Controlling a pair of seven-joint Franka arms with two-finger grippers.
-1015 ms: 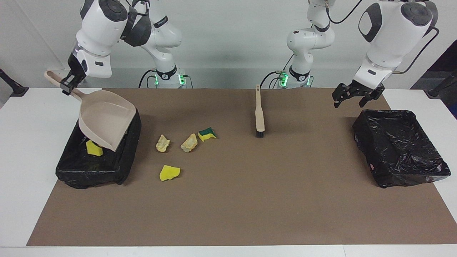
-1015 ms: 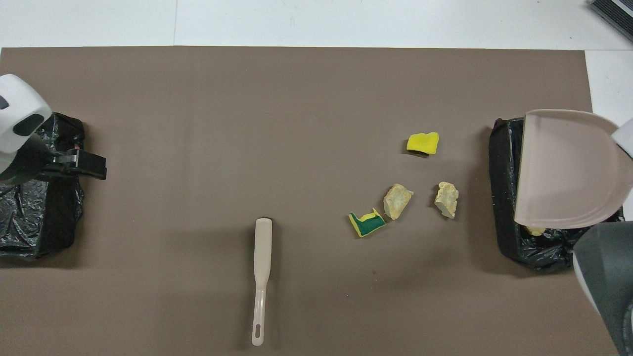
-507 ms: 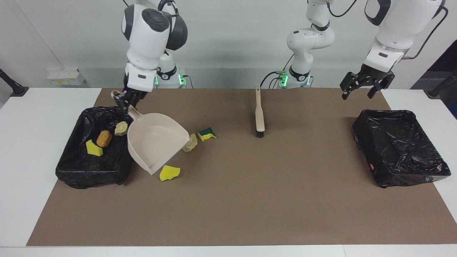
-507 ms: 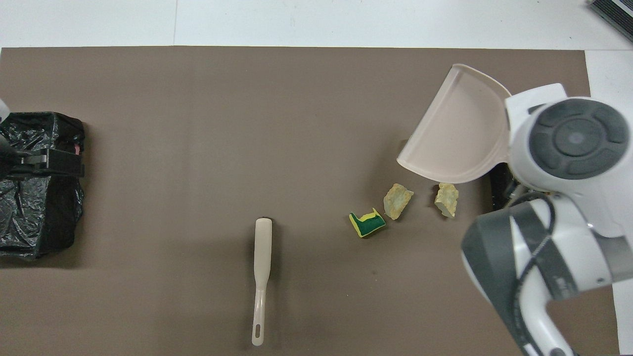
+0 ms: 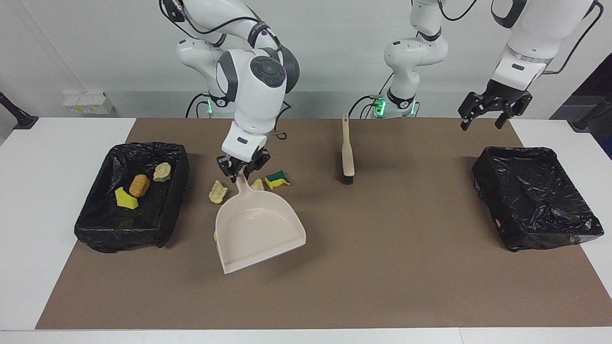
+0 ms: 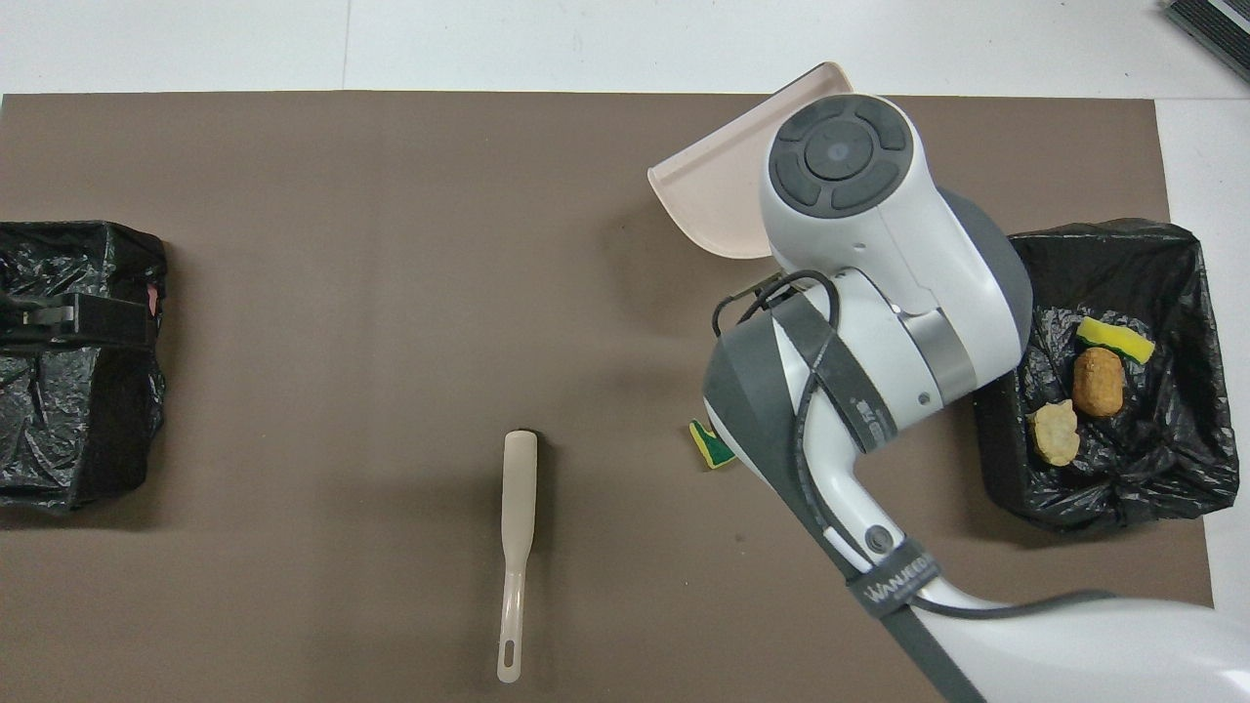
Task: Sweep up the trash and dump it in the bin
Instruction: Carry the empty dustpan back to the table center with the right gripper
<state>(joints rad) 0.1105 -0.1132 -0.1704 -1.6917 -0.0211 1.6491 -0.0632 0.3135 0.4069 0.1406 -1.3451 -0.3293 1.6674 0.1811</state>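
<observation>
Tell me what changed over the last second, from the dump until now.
The right end effector, shut on the dustpan handle, swung it from above the bin at its own end down by the scraps on the mat, over the yellow chunk. The left end effector rose slightly over the mat, open. The brush, green-yellow sponge and three binned scraps stayed put.

A brown mat [image 5: 382,286] covers most of the white table [image 5: 38,215]; small white boxes [image 5: 86,102] sit by the wall, toward the right arm's end.

Beige dustpan [image 5: 258,229]; cream brush [image 5: 347,154]; glossy black bin liners [image 5: 129,200]; green-and-yellow sponge [image 5: 277,179]; golden-brown scrap [image 5: 139,185]; brown mat [image 5: 382,267].
</observation>
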